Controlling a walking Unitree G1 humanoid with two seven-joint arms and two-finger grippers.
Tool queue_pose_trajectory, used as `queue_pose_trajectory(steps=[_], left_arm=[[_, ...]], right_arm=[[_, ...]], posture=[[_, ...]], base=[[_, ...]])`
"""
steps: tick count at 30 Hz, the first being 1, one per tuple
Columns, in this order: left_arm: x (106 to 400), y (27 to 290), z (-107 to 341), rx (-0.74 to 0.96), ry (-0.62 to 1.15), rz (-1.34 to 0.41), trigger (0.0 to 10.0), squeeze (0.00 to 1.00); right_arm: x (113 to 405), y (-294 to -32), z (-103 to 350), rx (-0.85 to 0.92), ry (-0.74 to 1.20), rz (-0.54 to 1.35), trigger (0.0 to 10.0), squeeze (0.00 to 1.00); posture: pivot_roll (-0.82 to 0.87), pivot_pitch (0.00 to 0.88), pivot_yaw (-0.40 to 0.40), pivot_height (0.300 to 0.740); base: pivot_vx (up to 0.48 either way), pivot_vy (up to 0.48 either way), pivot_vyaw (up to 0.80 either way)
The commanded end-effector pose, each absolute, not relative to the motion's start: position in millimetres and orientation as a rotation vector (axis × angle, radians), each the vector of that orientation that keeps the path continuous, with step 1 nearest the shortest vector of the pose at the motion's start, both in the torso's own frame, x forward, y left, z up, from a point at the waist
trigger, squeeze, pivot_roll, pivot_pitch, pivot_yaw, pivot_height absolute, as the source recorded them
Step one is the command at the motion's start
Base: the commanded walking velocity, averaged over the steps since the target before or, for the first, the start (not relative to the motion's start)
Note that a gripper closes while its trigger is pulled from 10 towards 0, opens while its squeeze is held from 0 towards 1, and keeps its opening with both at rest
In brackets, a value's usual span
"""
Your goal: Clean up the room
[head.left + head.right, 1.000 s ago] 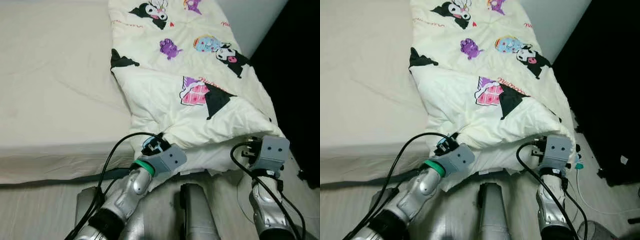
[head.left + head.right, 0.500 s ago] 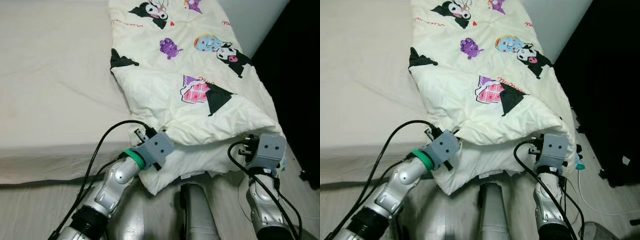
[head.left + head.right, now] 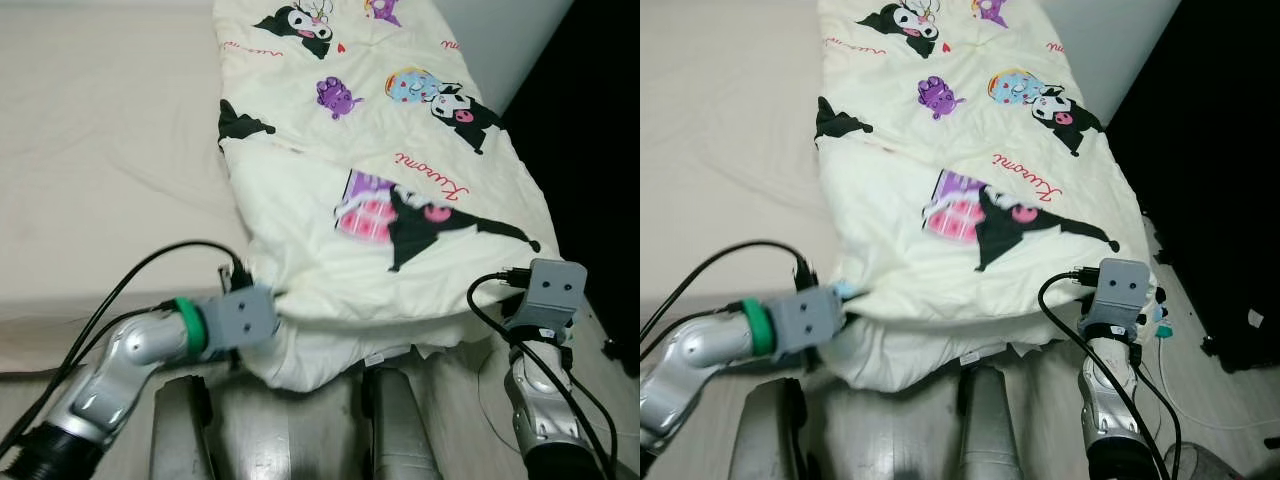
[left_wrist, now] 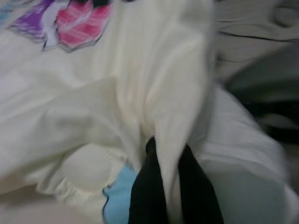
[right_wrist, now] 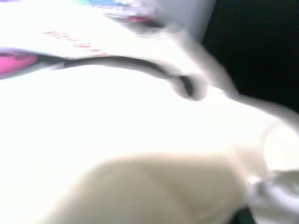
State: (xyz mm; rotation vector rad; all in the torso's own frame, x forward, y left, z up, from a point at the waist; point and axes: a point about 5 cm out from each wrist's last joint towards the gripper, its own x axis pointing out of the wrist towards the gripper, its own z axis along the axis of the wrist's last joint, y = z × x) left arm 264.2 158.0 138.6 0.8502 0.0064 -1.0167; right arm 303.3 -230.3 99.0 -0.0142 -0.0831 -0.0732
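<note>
Wide bed with plain cream sheet (image 3: 100,150): your left half lay bare, unmade. Cream quilted duvet with cartoon-character prints (image 3: 400,170) ran down bed's right side, foot edge overhanging, bunched. Your left gripper (image 4: 166,186) was clamped on fold at near left corner. Your right gripper (image 3: 545,300) was at near right corner; jaw state can't tell. Judgement: spreading barely begun; you had duvet to pull across bed.

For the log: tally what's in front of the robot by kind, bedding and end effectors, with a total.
Cream comforter with cartoon prints: 1
Bed with plain cream sheet: 1
End effectors: 2, left end effector pinching a comforter fold, right end effector at the comforter's right corner
Total: 4
</note>
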Motion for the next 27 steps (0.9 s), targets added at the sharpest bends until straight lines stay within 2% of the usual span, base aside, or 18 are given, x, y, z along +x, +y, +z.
queue_pose_trajectory(steps=[1, 2, 3, 4, 5, 6, 7, 9, 10, 15, 19, 20, 21, 23, 27], left_arm=[[254, 159, 128, 0.856, 0.071, -1.084, 10.0, 0.00], [254, 159, 128, 0.856, 0.071, -1.084, 10.0, 0.00], [251, 161, 122, 0.860, 0.103, -1.096, 10.0, 0.00], [249, 162, 118, 0.852, 0.122, -1.103, 10.0, 0.00], [249, 162, 118, 0.852, 0.122, -1.103, 10.0, 0.00], [248, 162, 116, 0.842, 0.133, -1.100, 10.0, 0.00], [248, 162, 115, 0.834, 0.137, -1.094, 10.0, 0.00], [256, 163, 118, 0.812, 0.124, -1.036, 10.0, 0.00], [260, 163, 120, 0.804, 0.115, -1.006, 10.0, 0.00], [268, 158, 126, 0.751, 0.082, -0.966, 10.0, 0.00], [265, 153, 124, 0.725, 0.095, -1.000, 10.0, 0.00], [260, 159, 112, 0.824, 0.156, -1.027, 10.0, 0.00], [260, 159, 112, 0.824, 0.156, -1.027, 10.0, 0.00], [260, 174, 97, 0.975, 0.243, -0.998, 10.0, 0.00], [262, 185, 91, 1.055, 0.290, -0.965, 10.0, 0.00]], right_arm=[[294, -189, 85, 0.126, 0.049, 0.312, 10.0, 0.00], [294, -189, 85, 0.126, 0.049, 0.312, 10.0, 0.00], [275, -163, 79, 0.130, 0.138, 0.605, 10.0, 0.00], [254, -147, 72, 0.113, 0.226, 0.807, 10.0, 0.00], [254, -147, 72, 0.113, 0.226, 0.807, 10.0, 0.00], [232, -135, 64, 0.096, 0.313, 0.979, 10.0, 0.00], [217, -131, 58, 0.085, 0.375, 1.071, 10.0, 0.00], [195, -133, 43, 0.103, 0.510, 1.168, 10.0, 0.00], [188, -134, 38, 0.124, 0.559, 1.184, 10.0, 0.00], [191, -149, 31, 0.141, 0.608, 1.135, 10.0, 0.00], [188, -162, 47, 0.201, 0.618, 1.161, 10.0, 0.00], [186, -164, 66, 0.285, 0.581, 1.176, 10.0, 0.00], [186, -164, 66, 0.285, 0.581, 1.176, 10.0, 0.00], [183, -162, 83, 0.342, 0.532, 1.199, 10.0, 0.00], [182, -161, 93, 0.364, 0.495, 1.214, 10.0, 0.00]], posture=[[-0.01, 0.124, -0.024, 0.530], [-0.01, 0.124, -0.024, 0.530], [-0.01, 0.125, -0.024, 0.530], [-0.01, 0.125, -0.024, 0.530], [-0.01, 0.125, -0.024, 0.530], [-0.02, 0.124, -0.027, 0.530], [-0.02, 0.124, -0.028, 0.530], [-0.02, 0.125, -0.031, 0.530], [-0.02, 0.125, -0.031, 0.530], [-0.02, 0.125, -0.035, 0.530], [-0.03, 0.134, -0.031, 0.530], [-0.04, 0.139, -0.026, 0.530], [-0.04, 0.139, -0.026, 0.530], [-0.04, 0.144, -0.022, 0.530], [-0.04, 0.144, -0.022, 0.530]], base=[[0.000, 0.000, 0.00], [0.000, 0.000, 0.00], [0.000, 0.000, 0.00], [0.000, 0.000, 0.00], [0.000, 0.000, 0.00], [0.000, 0.000, 0.00], [0.000, 0.000, 0.00], [0.000, 0.000, 0.00], [0.000, 0.000, 0.00], [0.000, 0.000, 0.00], [0.000, 0.000, 0.00], [0.000, 0.000, 0.00], [0.000, 0.000, 0.00], [0.000, 0.000, 0.00], [0.000, 0.000, 0.00]])
